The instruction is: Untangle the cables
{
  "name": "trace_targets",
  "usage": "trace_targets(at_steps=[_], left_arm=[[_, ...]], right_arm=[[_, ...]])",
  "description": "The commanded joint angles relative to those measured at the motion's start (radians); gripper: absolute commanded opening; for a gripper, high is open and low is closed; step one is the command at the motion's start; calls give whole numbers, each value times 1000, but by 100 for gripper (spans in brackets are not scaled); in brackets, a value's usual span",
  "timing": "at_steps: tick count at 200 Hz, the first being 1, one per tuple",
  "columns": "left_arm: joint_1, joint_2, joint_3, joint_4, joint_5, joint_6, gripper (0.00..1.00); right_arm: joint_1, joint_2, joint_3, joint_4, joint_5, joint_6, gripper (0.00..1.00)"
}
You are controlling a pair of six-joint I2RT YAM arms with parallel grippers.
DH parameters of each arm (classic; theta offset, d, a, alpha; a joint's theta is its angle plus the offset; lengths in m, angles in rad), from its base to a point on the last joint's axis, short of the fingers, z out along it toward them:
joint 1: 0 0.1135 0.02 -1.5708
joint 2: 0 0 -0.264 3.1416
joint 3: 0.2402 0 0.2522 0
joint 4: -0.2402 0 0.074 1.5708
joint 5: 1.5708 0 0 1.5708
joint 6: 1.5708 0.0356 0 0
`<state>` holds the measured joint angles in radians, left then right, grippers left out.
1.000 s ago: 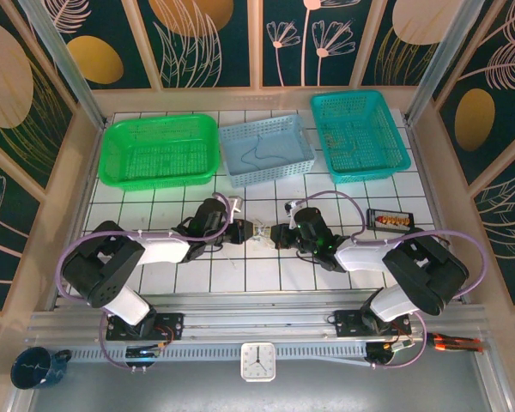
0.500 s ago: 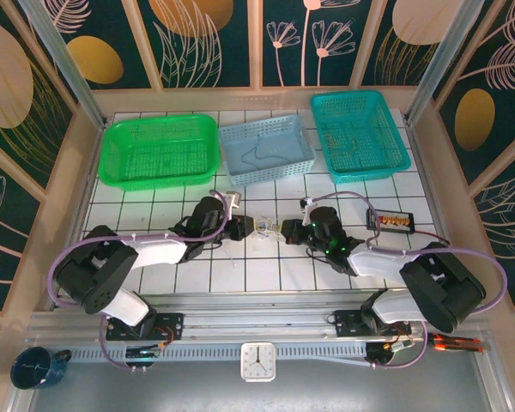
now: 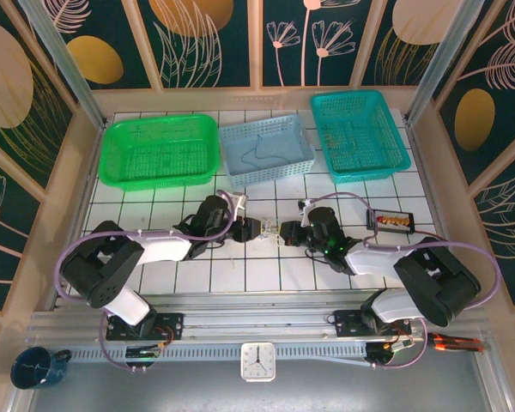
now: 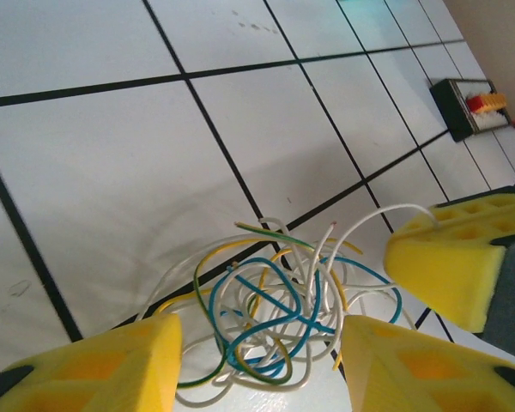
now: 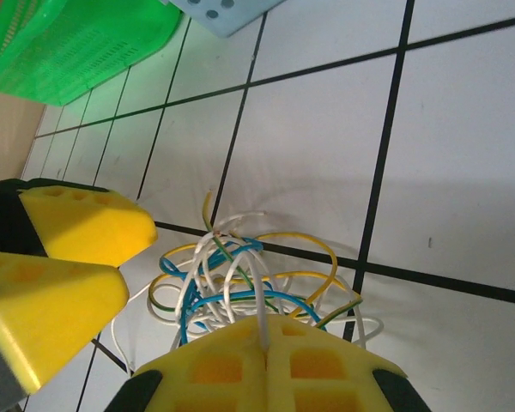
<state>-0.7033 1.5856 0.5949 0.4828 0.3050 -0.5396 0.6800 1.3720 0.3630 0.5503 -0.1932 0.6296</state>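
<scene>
Between the two arms, on the white tiled surface point(image 3: 240, 275), the right end effector point(image 5: 268, 343) has its yellow pads pressed together on one white strand of the cables point(image 4: 270, 313), which runs straight into the seam between them. Facing it, the left end effector point(image 4: 259, 339) stands with its jaws well apart and grips nothing. The loose knot of blue, yellow and white wires lies on the surface in the gap between its pads, across a black grout line. Farther right sits a small black box point(image 3: 390, 221) with orange parts. Along the far edge stand a green basket point(image 3: 159, 150), a pale blue basket point(image 3: 266, 150) and a teal basket point(image 3: 359, 133).
</scene>
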Motion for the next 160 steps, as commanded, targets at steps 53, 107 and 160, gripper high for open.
trace_targets(at_steps=[53, 107, 160], left_arm=[[-22, 91, 51, 31, 46, 35, 52], [-22, 108, 21, 96, 59, 2, 17], [-12, 4, 2, 73, -1, -33, 0]], right_arm=[[-5, 71, 16, 78, -47, 24, 0], [-8, 75, 19, 79, -42, 24, 0], [-58, -22, -31, 26, 28, 46, 0]])
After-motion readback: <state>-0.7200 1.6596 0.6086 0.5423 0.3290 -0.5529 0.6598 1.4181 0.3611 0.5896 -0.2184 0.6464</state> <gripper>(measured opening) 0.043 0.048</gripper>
